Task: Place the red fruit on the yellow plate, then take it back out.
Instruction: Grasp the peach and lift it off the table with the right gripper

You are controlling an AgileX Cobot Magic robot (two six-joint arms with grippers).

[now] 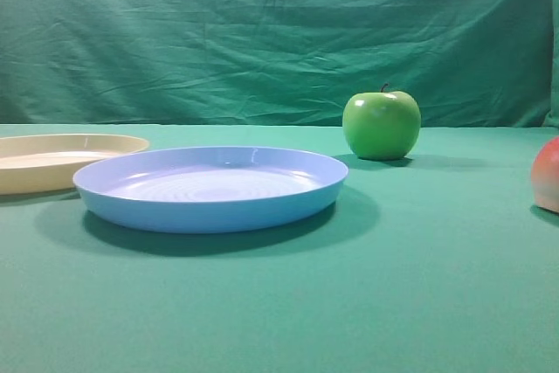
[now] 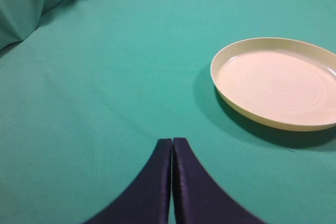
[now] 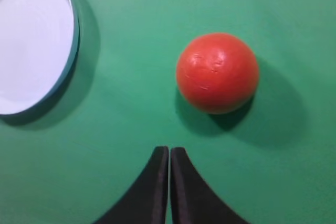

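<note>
Red fruit: lies on the green cloth just ahead of the right gripper and a little to its right, apart from it, nothing touching it.
Right gripper: both dark fingers pressed together, nothing between them, tips pointing at the bare cloth beside the red fruit.
Room around the red fruit: open cloth on every side; the blue plate sits well apart from it on the far left of the right wrist view, its rim clear of the fruit's shadow.
Look of the red fruit: round, smooth, orange-red from above with faint scuffs on top; in the high view only its left edge shows at the right border, red fading to pinkish-yellow lower down.
Left gripper: fingers closed flat against each other, holding nothing, above bare cloth.
Yellow plate: ahead of the left gripper and to its right, apart from it, shallow with a low rim, nothing in it; in the high view it lies at the left border, well apart from the red fruit.
Between fruit and yellow plate: the blue plate stands in the middle, its left rim overlapping the yellow plate in the high view; whether they touch I cannot tell.
Green apple: upright, stem up, behind the blue plate's right side, left of the red fruit and further back.
Edges: the cloth runs back to a hanging green curtain.
</note>
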